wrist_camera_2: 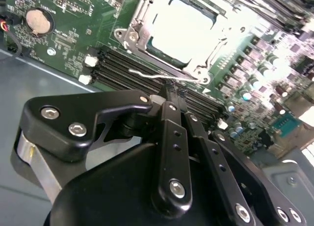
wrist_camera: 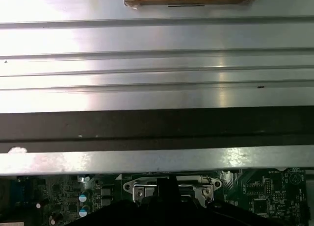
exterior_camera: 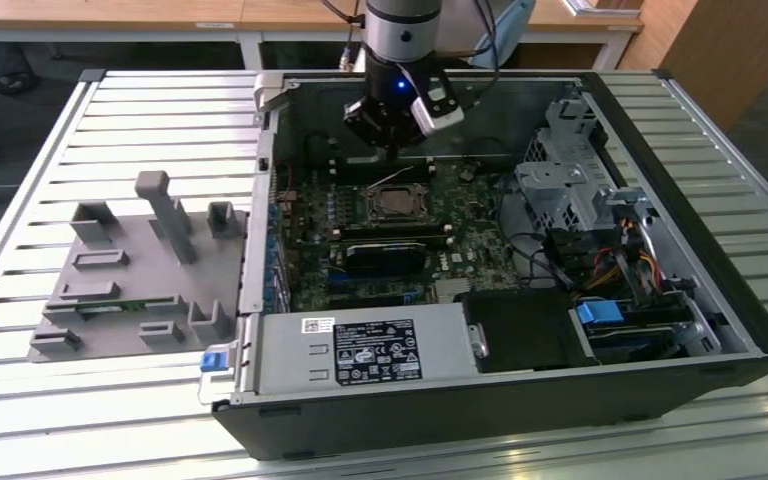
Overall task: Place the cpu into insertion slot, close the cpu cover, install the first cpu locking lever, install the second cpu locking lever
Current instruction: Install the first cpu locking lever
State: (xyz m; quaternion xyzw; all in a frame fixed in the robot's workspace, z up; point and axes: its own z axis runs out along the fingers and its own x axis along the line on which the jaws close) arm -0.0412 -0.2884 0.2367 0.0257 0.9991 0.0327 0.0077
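The open computer case (exterior_camera: 704,230) lies on the slatted metal surface (exterior_camera: 157,110), and its walls rise on every side of the green board. A drive cage (exterior_camera: 564,190) crowds the exterior view's right and the power supply (exterior_camera: 364,350) fills the near edge, so free room is mostly straight above the board. A grey fixture (exterior_camera: 117,270) sits outside the case on the exterior view's left. The cpu (wrist_camera_2: 184,30) lies in the insertion slot (wrist_camera_2: 201,76), with the cpu cover (wrist_camera_2: 133,32) flat around it. The hand (wrist_camera_2: 171,88) hangs low just beside the slot, over the long memory slots (wrist_camera_2: 122,64). Its fingers are drawn together, tips at a thin wire locking lever (wrist_camera_2: 147,75) that juts from the slot's edge; they do not pinch the wire
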